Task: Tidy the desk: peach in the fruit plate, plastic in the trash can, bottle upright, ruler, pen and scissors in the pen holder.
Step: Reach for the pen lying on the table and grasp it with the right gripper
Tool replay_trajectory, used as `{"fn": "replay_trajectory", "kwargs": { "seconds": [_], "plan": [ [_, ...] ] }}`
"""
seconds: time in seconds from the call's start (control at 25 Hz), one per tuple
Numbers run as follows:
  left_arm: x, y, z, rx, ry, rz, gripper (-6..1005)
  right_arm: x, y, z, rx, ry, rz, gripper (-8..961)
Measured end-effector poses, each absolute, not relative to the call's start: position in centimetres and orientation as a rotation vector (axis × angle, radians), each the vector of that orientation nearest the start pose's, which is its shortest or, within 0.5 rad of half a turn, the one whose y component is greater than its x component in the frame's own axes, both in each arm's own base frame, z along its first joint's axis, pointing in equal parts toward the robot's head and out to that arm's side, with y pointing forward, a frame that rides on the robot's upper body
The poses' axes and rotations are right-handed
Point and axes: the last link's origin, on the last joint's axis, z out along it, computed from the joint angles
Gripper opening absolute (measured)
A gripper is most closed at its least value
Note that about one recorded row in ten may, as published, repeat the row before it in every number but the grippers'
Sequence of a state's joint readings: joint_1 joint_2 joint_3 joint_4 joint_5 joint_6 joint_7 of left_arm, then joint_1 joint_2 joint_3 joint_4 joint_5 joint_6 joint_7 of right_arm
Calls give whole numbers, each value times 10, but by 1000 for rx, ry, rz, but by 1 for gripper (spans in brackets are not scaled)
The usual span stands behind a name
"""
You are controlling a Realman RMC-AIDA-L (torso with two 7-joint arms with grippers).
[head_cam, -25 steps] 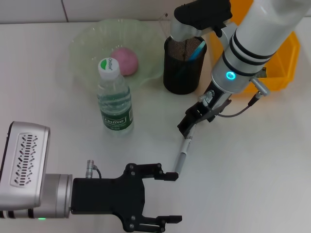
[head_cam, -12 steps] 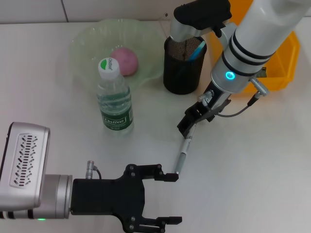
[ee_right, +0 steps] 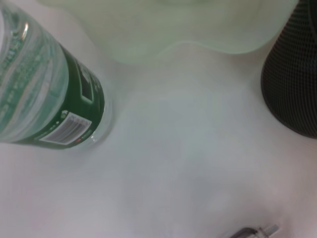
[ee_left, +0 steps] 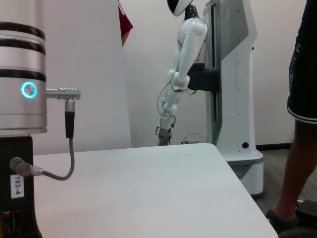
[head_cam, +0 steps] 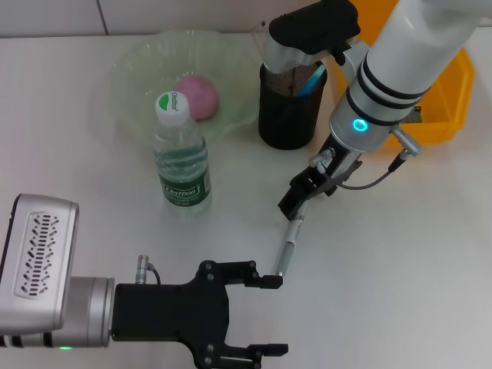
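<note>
On the white desk (head_cam: 400, 254), a pen (head_cam: 288, 244) lies beside the upright bottle (head_cam: 181, 154).

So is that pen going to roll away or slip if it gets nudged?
Probably. The pen is slim and round, lying flat on the smooth desk, so a sideways push would likely roll it. It looks stiff and light. The right tool is open at its upper end, so it may swing if lifted there.

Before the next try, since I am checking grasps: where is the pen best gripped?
Probably at its upper end, from above. The pen lies flat on the desk, its upper end at the right claw and its lower tip beside a finger of the open left claw.
</note>
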State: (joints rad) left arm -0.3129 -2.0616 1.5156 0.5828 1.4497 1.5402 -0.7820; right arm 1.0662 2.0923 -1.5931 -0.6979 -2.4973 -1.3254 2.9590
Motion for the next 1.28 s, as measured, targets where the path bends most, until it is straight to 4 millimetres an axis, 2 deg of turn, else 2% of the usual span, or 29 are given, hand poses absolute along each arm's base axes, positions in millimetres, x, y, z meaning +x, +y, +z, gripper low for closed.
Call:
{"fn": "replay_trajectory", "kwargs": {
  "seconds": [0.84, 1.28],
  "plan": [
    [-253, 229, -79, -2990, 105, -855, 742, 138, 386, -92, -2460, 1214, -722, 826],
    [-253, 230, -79, -2989, 100, -853, 743, 140, 386, -92, -2455, 1220, -718, 795]
  ]
}}
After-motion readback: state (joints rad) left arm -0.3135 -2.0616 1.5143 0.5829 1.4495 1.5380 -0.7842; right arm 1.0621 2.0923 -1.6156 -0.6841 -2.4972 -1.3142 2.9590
